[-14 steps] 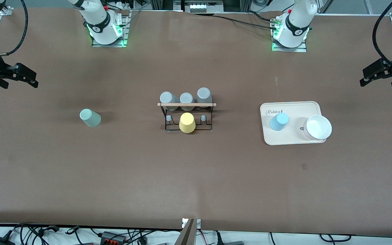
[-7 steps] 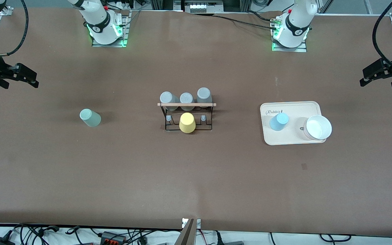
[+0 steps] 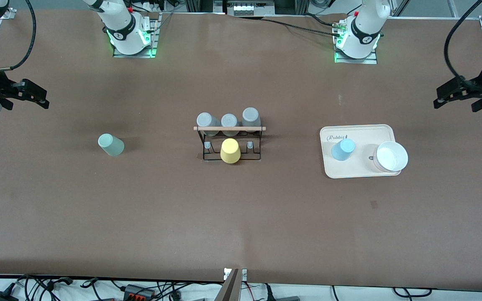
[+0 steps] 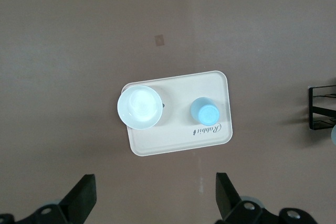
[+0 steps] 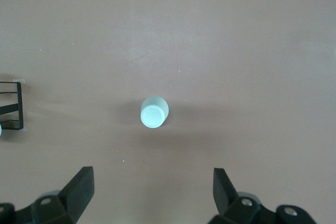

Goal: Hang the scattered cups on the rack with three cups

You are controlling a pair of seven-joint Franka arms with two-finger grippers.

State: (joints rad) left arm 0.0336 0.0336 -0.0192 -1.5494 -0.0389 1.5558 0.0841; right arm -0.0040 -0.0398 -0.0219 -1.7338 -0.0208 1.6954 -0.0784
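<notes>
A pale mint-green cup stands upside down on the table toward the right arm's end; it also shows in the right wrist view. A light blue cup stands upside down on a cream tray toward the left arm's end; it also shows in the left wrist view. The black wire rack with a wooden rod stands mid-table, with three grey cups and a yellow cup on it. My right gripper is open and empty, high over the table's end. My left gripper is open and empty, high over the table's other end.
A white bowl sits on the tray beside the blue cup. The tray also shows in the left wrist view. A corner of the rack shows in both wrist views.
My left gripper has shifted slightly toward the tray and my right gripper has stayed in place. The cups, rack and tray have not moved.
</notes>
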